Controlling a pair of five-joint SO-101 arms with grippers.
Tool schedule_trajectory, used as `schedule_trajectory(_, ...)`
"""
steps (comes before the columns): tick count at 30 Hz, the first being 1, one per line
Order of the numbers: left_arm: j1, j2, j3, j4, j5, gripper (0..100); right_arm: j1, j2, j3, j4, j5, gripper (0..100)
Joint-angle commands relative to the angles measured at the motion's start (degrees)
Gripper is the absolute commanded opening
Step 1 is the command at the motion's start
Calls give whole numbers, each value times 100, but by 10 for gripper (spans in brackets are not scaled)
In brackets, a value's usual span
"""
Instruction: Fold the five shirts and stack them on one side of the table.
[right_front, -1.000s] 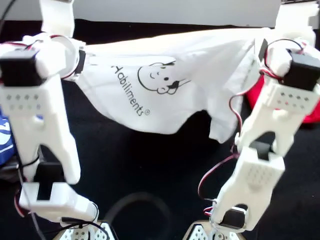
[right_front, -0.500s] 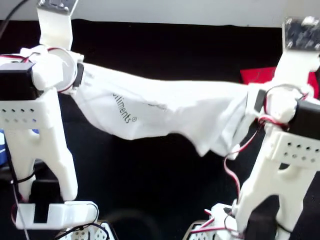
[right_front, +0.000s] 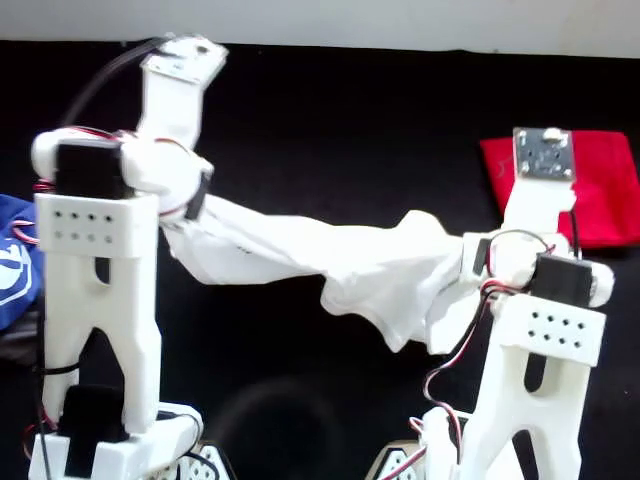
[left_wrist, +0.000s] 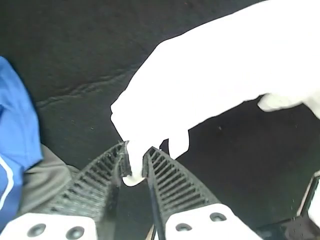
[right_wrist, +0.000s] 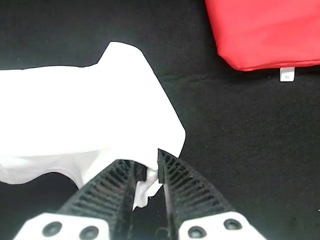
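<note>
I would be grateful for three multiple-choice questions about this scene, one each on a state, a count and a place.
1. The white shirt is:
A. folded flat on the table
B. strung between the two arms
C. stacked on another shirt

2. How many pincers grip it?
A. none
B. one
C. two

3. The red shirt lies:
A. by the right arm
B. by the left arm
C. under the white shirt

Answers:
1. B, it spans bunched from one arm to the other.
2. C, the left pincer and the right pincer each pinch white cloth.
3. A, the right wrist view shows it on the black table close by.
</note>
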Motion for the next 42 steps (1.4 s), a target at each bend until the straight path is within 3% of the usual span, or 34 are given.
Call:
schedule_trajectory(1,215,-374,620,-413,53,8,4,-277,620,-435,-44,6)
schedule_trajectory(10,215,-752,2281,-1398,44,8,92,-321,1912,-1305,615,7)
schedule_trajectory(13,215,-919,2404,-1495,44,8,101,-321,1490,-980,624,25)
schedule_trajectory(18,207,-1095,2360,-1512,44,8,101,-321,259,-426,598,220)
schedule_trajectory(24,189,-1077,2404,-1512,44,8,31,-321,-1112,734,598,214)
schedule_trajectory(31,189,-1068,2396,-1512,44,8,-1508,-312,-734,2123,747,214)
schedule_trajectory(35,189,-1068,2404,-1512,44,8,-2510,-268,426,1851,1143,214)
schedule_trajectory(42,189,-1068,2404,-1503,44,8,-2976,-259,2264,505,1152,214)
